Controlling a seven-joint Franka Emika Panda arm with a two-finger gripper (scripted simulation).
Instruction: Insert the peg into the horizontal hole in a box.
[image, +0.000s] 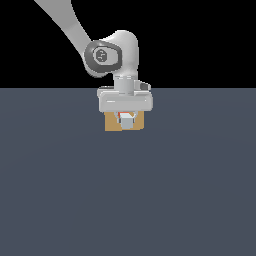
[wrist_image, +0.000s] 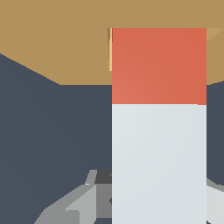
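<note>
At box (wrist_image: 52, 39), peg (wrist_image: 159, 131) entering hole (wrist_image: 110, 48)

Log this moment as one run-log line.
phase: insertion | gripper: shut on white square peg | orange-red end: at hole of tan wooden box

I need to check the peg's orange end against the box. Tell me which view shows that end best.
The wrist view: the peg fills the frame, its orange end meeting the tan box. The exterior view shows only a sliver of orange under the end effector, with the peg's pale end facing the camera.
</note>
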